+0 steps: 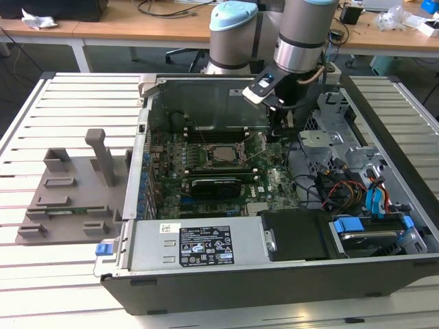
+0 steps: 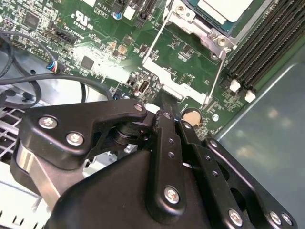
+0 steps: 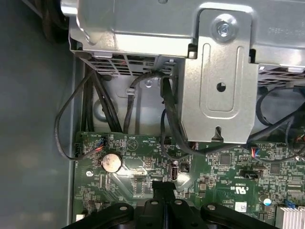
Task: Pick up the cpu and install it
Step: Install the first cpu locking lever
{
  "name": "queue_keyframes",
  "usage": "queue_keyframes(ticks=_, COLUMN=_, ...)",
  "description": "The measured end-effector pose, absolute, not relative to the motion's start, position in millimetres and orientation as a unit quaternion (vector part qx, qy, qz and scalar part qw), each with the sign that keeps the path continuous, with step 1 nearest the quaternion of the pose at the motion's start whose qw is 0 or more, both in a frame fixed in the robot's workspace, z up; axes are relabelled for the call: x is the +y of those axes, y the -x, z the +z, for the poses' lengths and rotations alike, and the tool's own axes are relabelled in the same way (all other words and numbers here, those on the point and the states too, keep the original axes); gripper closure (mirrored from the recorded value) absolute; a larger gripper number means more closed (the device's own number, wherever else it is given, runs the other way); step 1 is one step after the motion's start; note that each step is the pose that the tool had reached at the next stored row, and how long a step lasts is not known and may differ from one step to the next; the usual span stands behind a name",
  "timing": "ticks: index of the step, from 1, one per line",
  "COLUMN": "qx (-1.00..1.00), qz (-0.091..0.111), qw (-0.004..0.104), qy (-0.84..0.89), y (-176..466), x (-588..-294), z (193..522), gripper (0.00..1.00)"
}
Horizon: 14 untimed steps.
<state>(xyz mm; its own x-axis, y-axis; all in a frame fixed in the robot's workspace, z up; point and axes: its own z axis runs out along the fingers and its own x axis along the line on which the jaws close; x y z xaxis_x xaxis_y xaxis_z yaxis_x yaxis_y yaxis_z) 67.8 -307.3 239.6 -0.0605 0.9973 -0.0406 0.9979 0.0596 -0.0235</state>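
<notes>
The cpu (image 1: 221, 155), a small square with a dull silver top, lies flat in its socket on the green motherboard (image 1: 274, 188) inside the open computer case. In the second wrist view a corner of the cpu (image 2: 228, 8) sits inside the socket's metal frame. A thin metal retention frame (image 2: 164, 81) stands raised from the socket toward my gripper. My gripper (image 1: 274, 136) hangs over the board to the exterior view's right of the socket. Its black fingers are shut together, their tips (image 2: 164, 101) right at the end of that raised frame and just above the board (image 3: 163, 187).
A grey plastic tray (image 1: 65, 199) lies outside the case at the exterior view's left. A metal drive cage (image 3: 219, 71) and black cables (image 1: 329, 188) crowd the side beyond my gripper. A coin battery (image 3: 112, 162) and memory slots (image 2: 257, 52) are close by.
</notes>
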Motion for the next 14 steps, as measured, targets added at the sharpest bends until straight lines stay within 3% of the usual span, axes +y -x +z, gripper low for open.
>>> queue_keyframes(ticks=14, qx=0.728, qz=-0.026, qw=0.003, qy=-0.685, y=-61.9, x=-307.4, z=237.5, gripper=0.89)
